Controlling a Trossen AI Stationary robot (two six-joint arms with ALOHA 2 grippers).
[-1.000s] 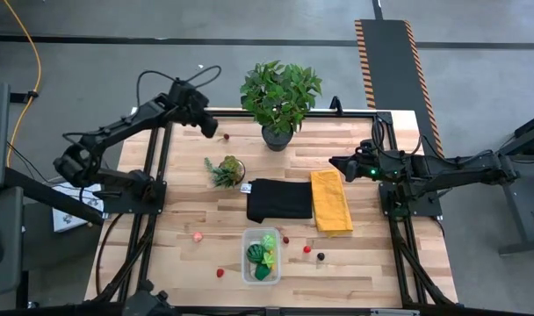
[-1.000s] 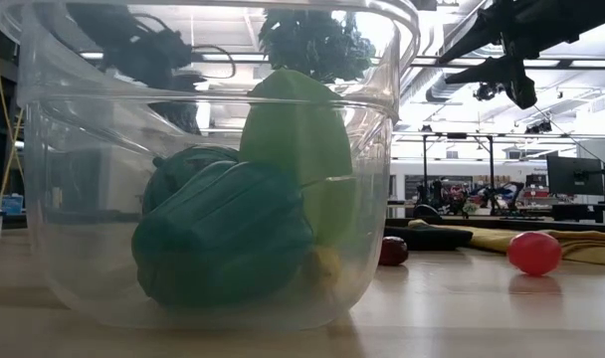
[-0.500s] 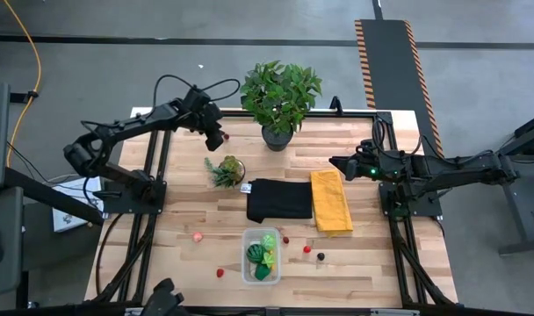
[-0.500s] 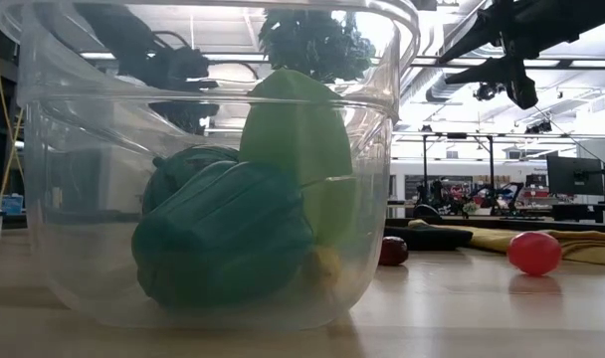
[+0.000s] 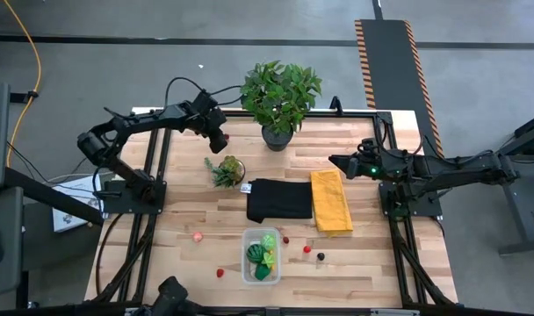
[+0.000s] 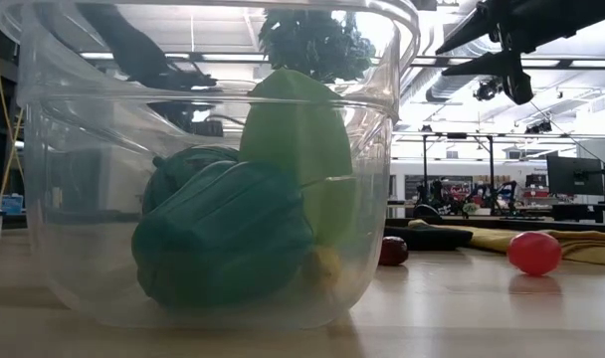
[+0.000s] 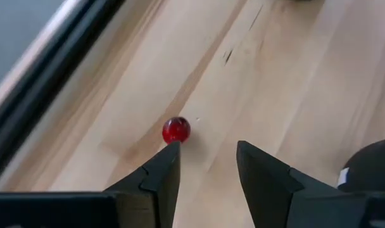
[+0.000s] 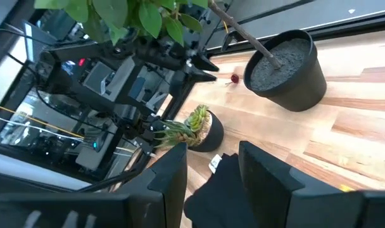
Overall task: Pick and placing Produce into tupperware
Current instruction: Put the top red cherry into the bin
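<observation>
Moved: we see the left gripper [image 7: 207, 158] now lower over the small red fruit [image 7: 176, 130], fingers apart, holding nothing.
Right gripper [image 8: 211, 166]: parted, empty, waiting.
Tupperware [image 5: 248, 269]: front edge, green produce [image 5: 260, 254] inside.

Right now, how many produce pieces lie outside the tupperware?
6: pink piece and red piece left of the tupperware; two red berries and a dark piece right of it; red ball by the left gripper. Others may be hidden.

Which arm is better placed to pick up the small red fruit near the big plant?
Left. Its tool hovers open just over the red fruit, while the right tool waits across the table, beyond the plant.
</observation>
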